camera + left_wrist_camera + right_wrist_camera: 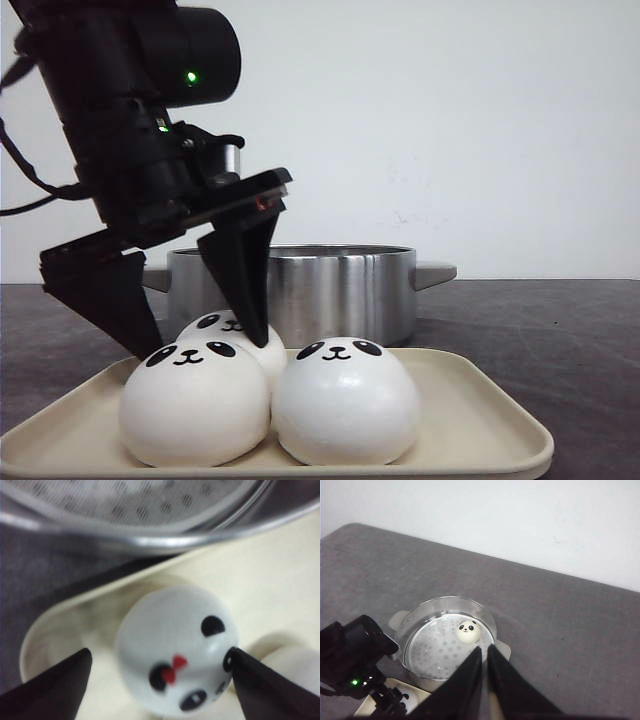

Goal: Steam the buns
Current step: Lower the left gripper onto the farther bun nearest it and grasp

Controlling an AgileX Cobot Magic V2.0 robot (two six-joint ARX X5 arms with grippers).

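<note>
Three panda-faced buns sit on a cream tray [480, 420]: one at front left [195, 400], one at front right [345, 400], and one behind them [232, 330], half hidden. My left gripper [205, 345] is open and straddles that rear bun [175, 645], which shows a red bow. One fingertip [245, 672] touches its side; the other [65, 680] stands apart from it. A fourth bun [469, 631] lies on the perforated floor of the steel pot [415, 625]. My right gripper [485, 648] hangs high above the pot, shut and holding nothing.
The steel pot [330, 285] stands just behind the tray, its side handle [435, 272] sticking out to the right. Its rim [150, 541] is close to the tray's edge [50, 630]. Dark grey tabletop [560, 630] surrounds both, with a white wall behind.
</note>
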